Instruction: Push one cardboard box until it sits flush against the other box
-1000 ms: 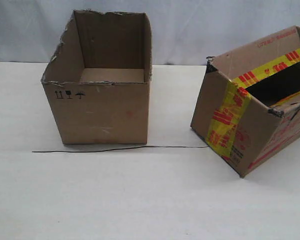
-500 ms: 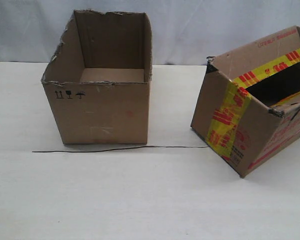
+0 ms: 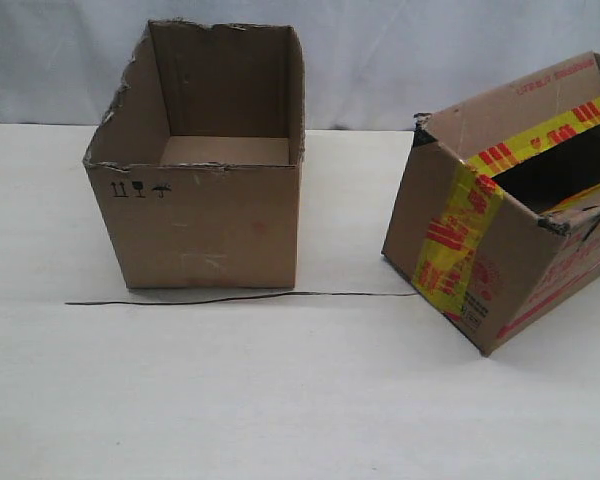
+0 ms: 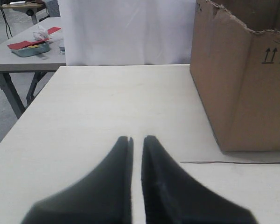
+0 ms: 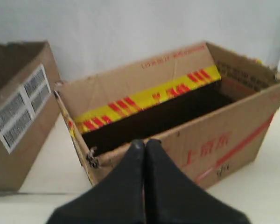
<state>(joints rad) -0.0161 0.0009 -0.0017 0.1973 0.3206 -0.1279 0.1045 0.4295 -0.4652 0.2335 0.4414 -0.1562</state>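
Observation:
The cardboard box [image 3: 510, 220] banded with yellow and red tape stands at the right of the table, turned at an angle, its open top showing. The other box [image 3: 200, 220], plain brown with a ragged rim, stands to the left, a wide gap between the two. Neither gripper shows in the exterior view. My right gripper [image 5: 145, 142] is shut and empty, its tips level with the near wall of the cardboard box [image 5: 177, 121]. My left gripper [image 4: 136, 138] is shut with a thin slit, low over the bare table, beside the other box [image 4: 242, 79].
A thin black wire [image 3: 240, 297] lies on the white table [image 3: 280, 400] in front of the plain box and reaches toward the taped one. In the left wrist view a second table [image 4: 18, 58] with a tray and red items stands beyond the table's edge.

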